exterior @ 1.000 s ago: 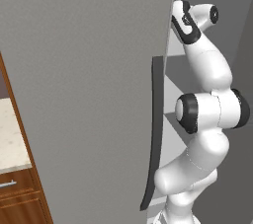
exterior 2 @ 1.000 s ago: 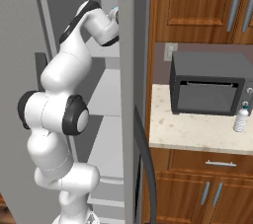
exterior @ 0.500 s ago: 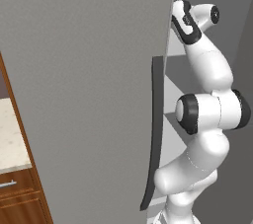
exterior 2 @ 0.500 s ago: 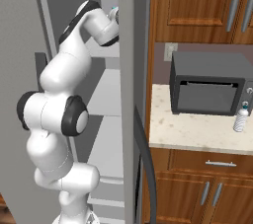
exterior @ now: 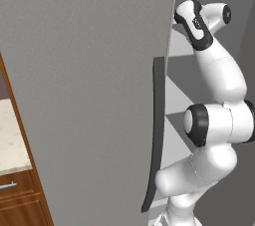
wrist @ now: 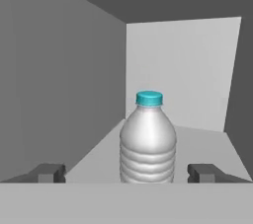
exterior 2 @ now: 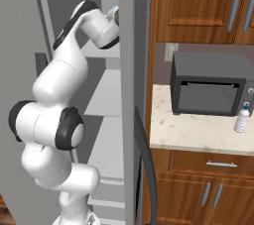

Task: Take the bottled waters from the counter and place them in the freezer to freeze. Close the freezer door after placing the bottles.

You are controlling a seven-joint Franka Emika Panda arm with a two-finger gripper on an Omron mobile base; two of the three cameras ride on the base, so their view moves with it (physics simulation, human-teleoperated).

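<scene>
Hand view: bottle point(wrist: 148, 139) upright on a white freezer shelf point(wrist: 207, 141), directly between the two fingers point(wrist: 48, 172) and slightly beyond their tips. Fingers spread wide, clear gaps on both sides of the bottle, no contact visible. Teal cap point(wrist: 149, 98) uppermost, ribbed body vertical. Probably set upright so as to rest stably on the flat shelf once released; probably placed toward the shelf's front so that the fingers could back straight out without brushing it.

Freezer point(exterior 2: 106, 95) as container: one bottle on the upper shelf, grey side wall to the left of the fingers, pale back wall well beyond them. No other contents seen on that shelf. Lower shelves in the right base view bare where visible, partly hidden behind the arm.

Base views: arm bent upward and reaching into the open compartment; gripper point(wrist: 126, 173) deep inside, past the door edge. Freezer door point(exterior: 84, 95) swung wide open, with its dark bar handle point(exterior: 154, 135) well behind the fingers and outside the compartment.

Second bottle point(exterior 2: 241, 119) upright on the table point(exterior 2: 198, 132), just beside the toaster oven point(exterior 2: 213, 84), far from the fingers and outside the freezer.

Judged stage: first bottle delivered and let go; second bottle not yet fetched; door not yet closed.
</scene>
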